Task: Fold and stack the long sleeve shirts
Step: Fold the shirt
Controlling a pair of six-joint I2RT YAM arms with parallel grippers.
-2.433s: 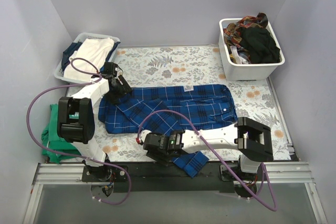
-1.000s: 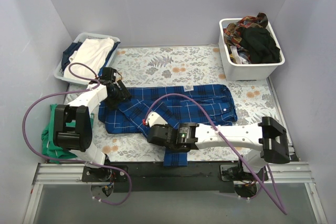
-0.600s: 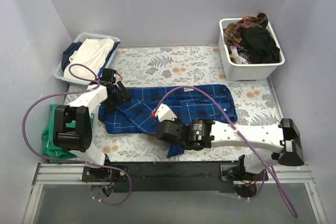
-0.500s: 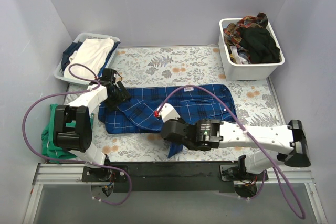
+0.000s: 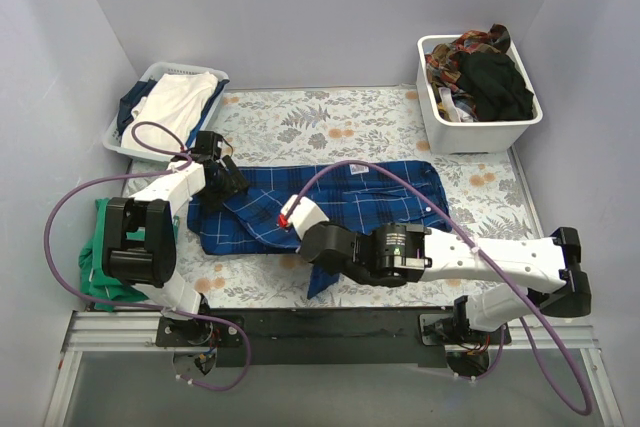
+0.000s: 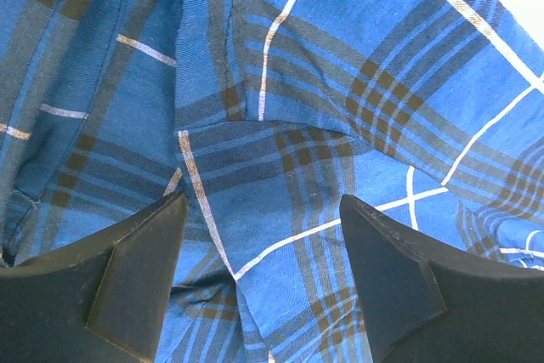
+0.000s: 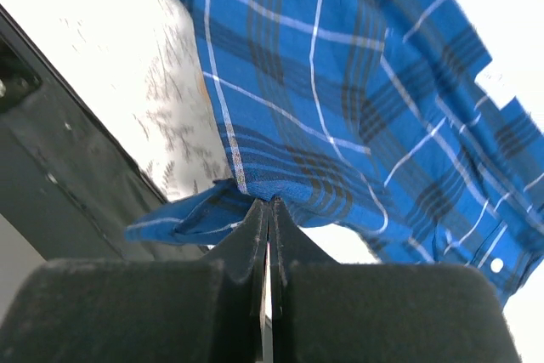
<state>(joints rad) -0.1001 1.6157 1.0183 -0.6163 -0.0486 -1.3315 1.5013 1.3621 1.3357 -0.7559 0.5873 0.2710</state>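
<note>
Shirt: dark blue plaid cloth long sleeve shirt [image 5: 380,197] spread mid-way across the worktop [image 5: 330,112] | Right tool [image 7: 269,203]: clenched on its sleeve edge | Left tool [image 6: 259,210]: released, over the cloth | Risk: your thin pinch may slip; the unpinned body may drag and bunch.

A grey-and-orange floral desk cloth [image 5: 340,117] covers the work surface. At 1 o'clock a white bin [image 5: 480,135] stands on its far corner, heaped with a black garment [image 5: 497,82] and red-patterned cloth [image 5: 455,52] that rises above the rim. At 10 o'clock a pale basket [image 5: 185,69] sits tilted off the cloth's far left corner, holding white cloth [image 5: 175,102] on top of dark blue cloth [image 5: 130,107]. At 8 o'clock green cloth [image 5: 95,267] lies at the left edge. A black rail [image 5: 300,332] runs along the near side at 6 o'clock. Plain pale walls [image 5: 300,7] close in the rest.
</note>
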